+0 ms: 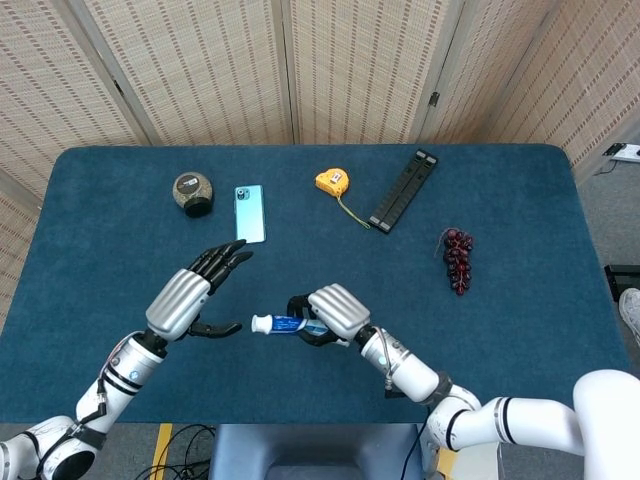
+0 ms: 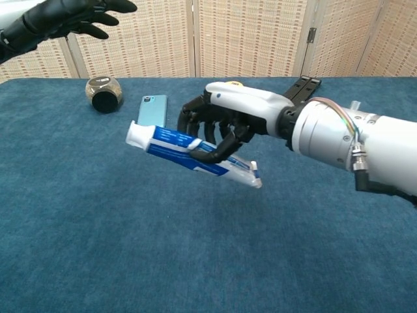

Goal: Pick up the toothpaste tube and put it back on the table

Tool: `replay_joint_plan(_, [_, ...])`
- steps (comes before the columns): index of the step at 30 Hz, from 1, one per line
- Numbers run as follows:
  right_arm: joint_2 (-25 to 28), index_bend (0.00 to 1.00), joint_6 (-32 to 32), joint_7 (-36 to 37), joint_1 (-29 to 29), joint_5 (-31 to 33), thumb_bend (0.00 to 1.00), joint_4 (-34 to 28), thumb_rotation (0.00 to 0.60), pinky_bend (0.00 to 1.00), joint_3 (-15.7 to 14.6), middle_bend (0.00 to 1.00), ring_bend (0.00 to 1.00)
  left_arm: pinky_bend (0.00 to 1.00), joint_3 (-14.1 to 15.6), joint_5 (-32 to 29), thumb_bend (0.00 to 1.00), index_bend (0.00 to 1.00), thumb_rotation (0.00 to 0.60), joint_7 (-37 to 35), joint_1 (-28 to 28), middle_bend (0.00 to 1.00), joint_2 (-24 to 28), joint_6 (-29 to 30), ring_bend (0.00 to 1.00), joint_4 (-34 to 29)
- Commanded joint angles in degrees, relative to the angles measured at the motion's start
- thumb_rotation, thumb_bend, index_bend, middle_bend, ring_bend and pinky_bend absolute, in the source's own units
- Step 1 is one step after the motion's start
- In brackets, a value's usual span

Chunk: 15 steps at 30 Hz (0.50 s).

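The blue and white toothpaste tube (image 1: 281, 324) (image 2: 171, 141) hangs in the air above the blue table (image 1: 520, 210), gripped around its middle by my right hand (image 1: 333, 312) (image 2: 225, 124). Its white cap end points left and its crimped end right. My left hand (image 1: 190, 295) (image 2: 62, 14) hovers to the left of the tube, fingers spread, holding nothing and apart from the tube.
At the back of the table lie a round jar with a black lid, a light blue phone (image 1: 249, 212), a yellow tape measure (image 1: 333, 182) and a black bar (image 1: 403, 189). A bunch of dark grapes (image 1: 458, 259) lies at the right.
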Motion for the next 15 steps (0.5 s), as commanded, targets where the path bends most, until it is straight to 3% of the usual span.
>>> replay_joint_plan(1, [4.81,0.75,-3.1,-10.66,0.75,6.48,0.5,-1.09,0.6,0.67,-2.16,0.66,0.59,0.13,0.1,-0.43,0.0,0.0,0.0,-0.46,0.49,0.0,0.12,0.44,0.0,0.59])
replay_joint_plan(5, [5.8,0.66,-2.87,-17.81,1.26,10.88,0.45,-0.87,0.6,0.63,-3.45,0.58,0.52,0.13,0.49,-0.97,0.0,0.0,0.0,-1.02,1.35,0.0,0.11,0.92,0.0,1.87])
replay_joint_plan(15, [6.57,0.08,-1.56,-27.05,2.15,18.51,0.34,-1.81,0.6,0.39,-5.22,0.22,0.2,0.13,0.99,-3.34,0.0,0.0,0.0,-3.63,4.01,0.0,0.38,2.24,0.0,5.28])
